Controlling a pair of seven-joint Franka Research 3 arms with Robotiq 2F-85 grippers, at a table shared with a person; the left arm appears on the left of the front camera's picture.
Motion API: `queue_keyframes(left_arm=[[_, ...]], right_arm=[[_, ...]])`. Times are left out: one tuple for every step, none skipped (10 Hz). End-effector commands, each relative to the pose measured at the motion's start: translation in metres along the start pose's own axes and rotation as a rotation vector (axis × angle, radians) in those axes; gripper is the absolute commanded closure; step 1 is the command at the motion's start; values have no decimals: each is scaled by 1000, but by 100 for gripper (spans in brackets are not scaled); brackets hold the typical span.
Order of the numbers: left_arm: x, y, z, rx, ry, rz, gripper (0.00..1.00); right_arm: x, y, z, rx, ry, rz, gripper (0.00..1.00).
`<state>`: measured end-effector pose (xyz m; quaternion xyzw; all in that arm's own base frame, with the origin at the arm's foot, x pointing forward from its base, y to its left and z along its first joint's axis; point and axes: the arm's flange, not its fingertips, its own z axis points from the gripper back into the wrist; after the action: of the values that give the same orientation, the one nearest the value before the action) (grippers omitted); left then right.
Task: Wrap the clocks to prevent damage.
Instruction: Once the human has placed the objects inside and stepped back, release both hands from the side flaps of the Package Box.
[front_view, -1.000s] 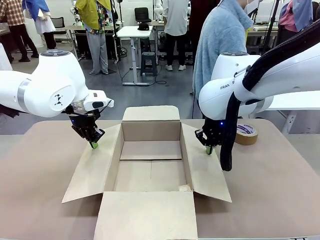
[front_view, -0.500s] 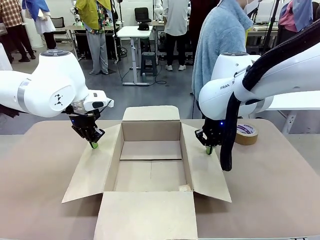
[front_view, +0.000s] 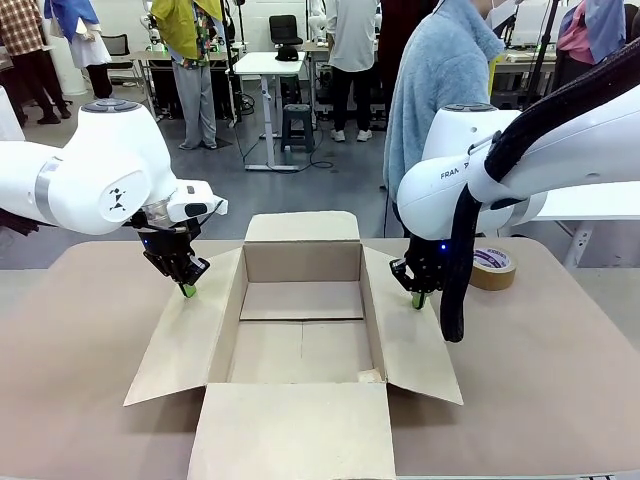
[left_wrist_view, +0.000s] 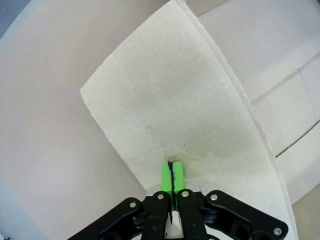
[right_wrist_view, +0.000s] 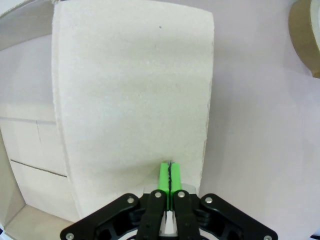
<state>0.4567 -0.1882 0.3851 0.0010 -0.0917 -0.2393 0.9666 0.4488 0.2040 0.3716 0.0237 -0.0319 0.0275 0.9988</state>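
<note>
Two claws press down on the spread side flaps of an open cardboard box (front_view: 300, 262) in the middle of the tabletop (front_view: 80, 330). The left claw (front_view: 188, 290) sits at the box's 9 o'clock and the right claw (front_view: 418, 299) at its 3 o'clock. Both have their green pads squeezed together with nothing between them, tips resting on the left flap (front_view: 185, 340) and the right flap (front_view: 415, 340). A brown tape roll (front_view: 494, 268) lies at the box's 2 o'clock, and a person (front_view: 440, 90) stands beyond the far edge at about 1 o'clock.

Where the clocks lie I cannot tell; the box floor shows bare cardboard.

Judging from the task, clocks are likely rigid but breakable, with faces and hands that dislike pressure. Padding around them would probably feel soft, springy and a little slick. A sensible hold is across two opposite sides of the body, low and centred, squeezing gently. The face is best avoided, and the bottom supported if it sags.
</note>
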Motion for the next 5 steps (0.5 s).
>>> queue_keyframes(left_arm=[[0,0,0,1,1,2,100],[0,0,0,1,1,2,100],[0,0,0,1,1,2,100],[0,0,0,1,1,2,100],[0,0,0,1,1,2,100]], right_arm=[[-2,1,-2,-12,4,-18,99],[-2,1,-2,-12,4,-18,99],[-2,1,-2,-12,4,-18,99],[-2,1,-2,-12,4,-18,99],[-2,1,-2,-12,4,-18,99]])
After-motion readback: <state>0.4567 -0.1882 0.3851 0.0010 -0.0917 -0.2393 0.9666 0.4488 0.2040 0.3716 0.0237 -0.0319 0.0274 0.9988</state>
